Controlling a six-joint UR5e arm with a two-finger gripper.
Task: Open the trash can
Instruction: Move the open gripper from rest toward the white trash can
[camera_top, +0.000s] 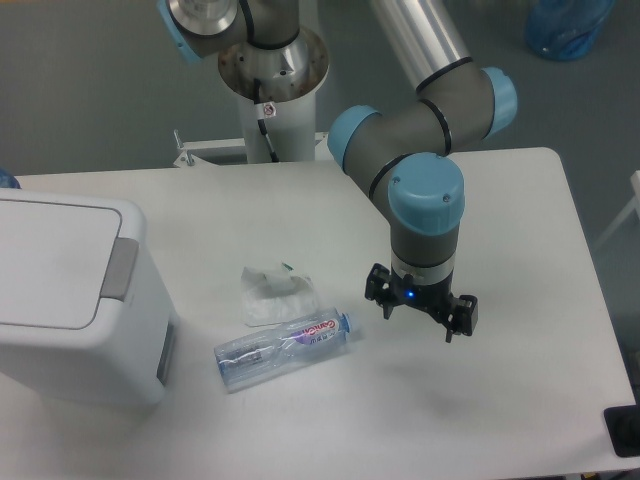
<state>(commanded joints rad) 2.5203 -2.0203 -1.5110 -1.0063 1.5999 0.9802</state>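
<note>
Robot arm hangs over a white worktop (300, 200), trash can (70, 290) shut at the left edge.

We see the claw (420, 312) pointing down right of a plastic bottle (285, 348) lying on its side, its fingers spread and gripping nothing. A crumpled clear wrapper (272, 290) sits just behind the bottle. The trash can's flat lid lies closed, its grey push tab (121, 268) facing the bottle, well apart from the claw.

Bin (70, 290) at table's (520, 210) left edge | bottle (283, 348) lying just right of it | wrapper (275, 295) behind bottle | gripper (420, 318) over table, right of bottle
</note>
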